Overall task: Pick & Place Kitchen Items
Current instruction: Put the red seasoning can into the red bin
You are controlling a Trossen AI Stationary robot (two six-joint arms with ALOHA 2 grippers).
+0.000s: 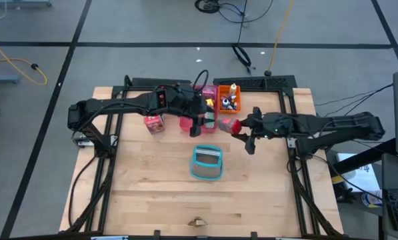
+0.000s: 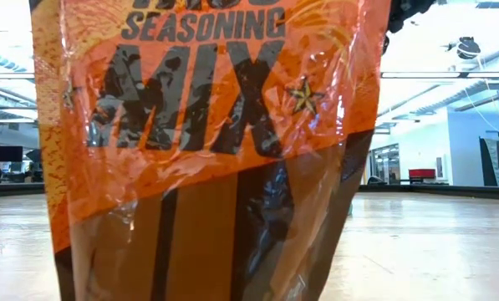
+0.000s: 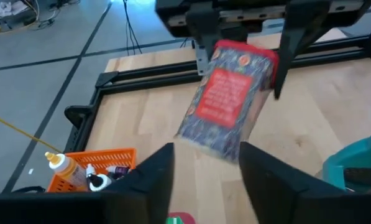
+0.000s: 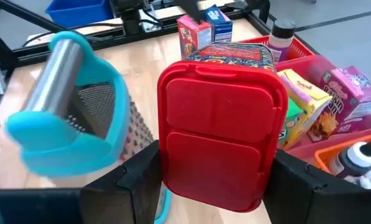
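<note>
Task partly complete: several cartons sit in the pink tray (image 1: 209,100); right gripper (image 4: 204,180) clamps a red container (image 4: 219,134), left gripper (image 3: 204,171) open, empty.

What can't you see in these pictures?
- Low view: a seasoning mix packet right at the camera hides the middle of the table and most of both arms.
- Right wrist view: the red box between the right gripper fingers hides whatever lies behind it.
- High view: the items in the orange tray are too small to name.
</note>
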